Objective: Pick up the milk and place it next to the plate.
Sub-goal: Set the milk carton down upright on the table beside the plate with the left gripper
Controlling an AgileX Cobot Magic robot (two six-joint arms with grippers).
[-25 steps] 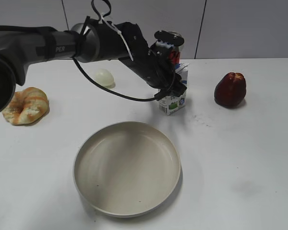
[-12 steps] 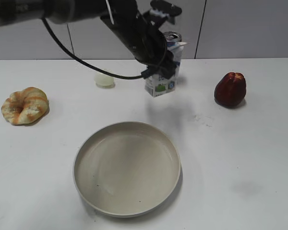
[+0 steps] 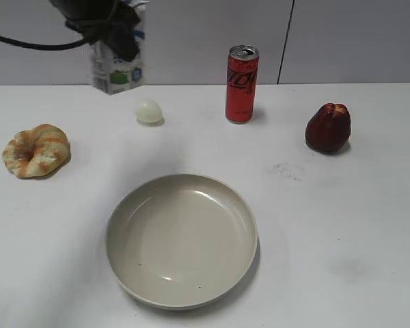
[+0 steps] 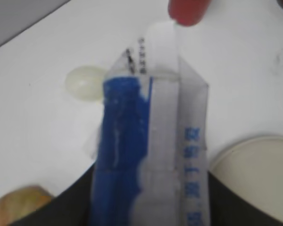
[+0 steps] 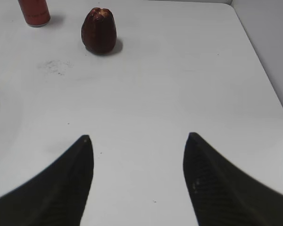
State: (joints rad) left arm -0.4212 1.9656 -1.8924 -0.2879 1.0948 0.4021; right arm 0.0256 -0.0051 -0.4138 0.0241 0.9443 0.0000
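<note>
The milk [image 3: 117, 65] is a small white carton with blue lettering and a green base. My left gripper [image 3: 113, 31] is shut on it and holds it high in the air at the back left, above the table. In the left wrist view the milk [image 4: 153, 155] fills the middle between my dark jaws. The plate [image 3: 182, 238] is a large beige dish at the front centre; its rim [image 4: 254, 155] shows in the left wrist view. My right gripper [image 5: 137, 141] is open and empty over bare table at the right.
A red soda can [image 3: 241, 83] stands at the back centre. A dark red fruit [image 3: 327, 128] lies at the right. A pale egg-like object [image 3: 149, 111] lies at the back left, and a bread ring [image 3: 35, 150] at the far left.
My left gripper lifted the milk from beside the can and carried it up and to the left. The can now stands in full view.
</note>
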